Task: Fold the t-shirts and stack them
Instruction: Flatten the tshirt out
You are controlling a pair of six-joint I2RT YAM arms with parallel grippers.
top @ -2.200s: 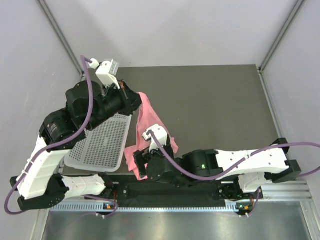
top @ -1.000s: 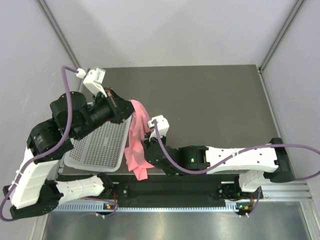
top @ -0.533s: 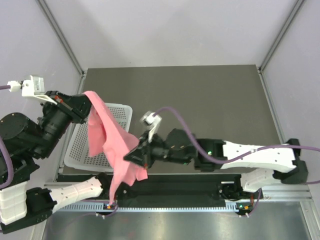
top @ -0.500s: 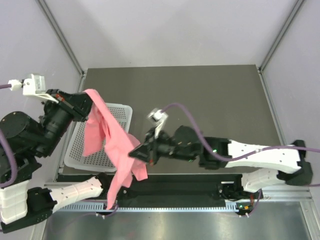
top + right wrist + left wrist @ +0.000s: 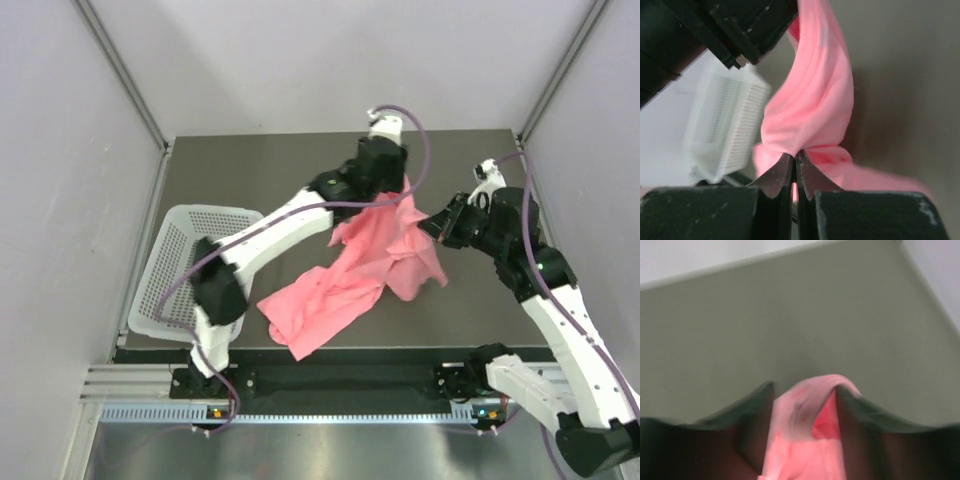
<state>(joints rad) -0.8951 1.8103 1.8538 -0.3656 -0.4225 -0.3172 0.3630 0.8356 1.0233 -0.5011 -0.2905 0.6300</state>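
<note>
The salmon-pink t-shirt [image 5: 345, 285] hangs crumpled over the dark table, running from its near middle up towards the far right. My left arm reaches far across the table, and its gripper [image 5: 393, 193] is at the shirt's far end. In the blurred left wrist view its fingers [image 5: 756, 405] stand apart, and a fold of the t-shirt [image 5: 805, 440] lies loosely between them. My right gripper [image 5: 433, 228] is shut on the shirt's right edge. The right wrist view shows the closed tips [image 5: 796, 157] pinching a bunch of the pink fabric [image 5: 815, 100].
The white perforated basket [image 5: 190, 260] stands at the table's left edge and is also in the right wrist view [image 5: 725, 125]. The left arm's black wrist [image 5: 715, 30] is close beside the right gripper. Grey walls enclose the table on three sides.
The left arm swung from over the basket across to just right of the table's middle, carrying the shirt over the table. Its jaws have parted. The right arm drew back right, now gripping the fabric.
</note>
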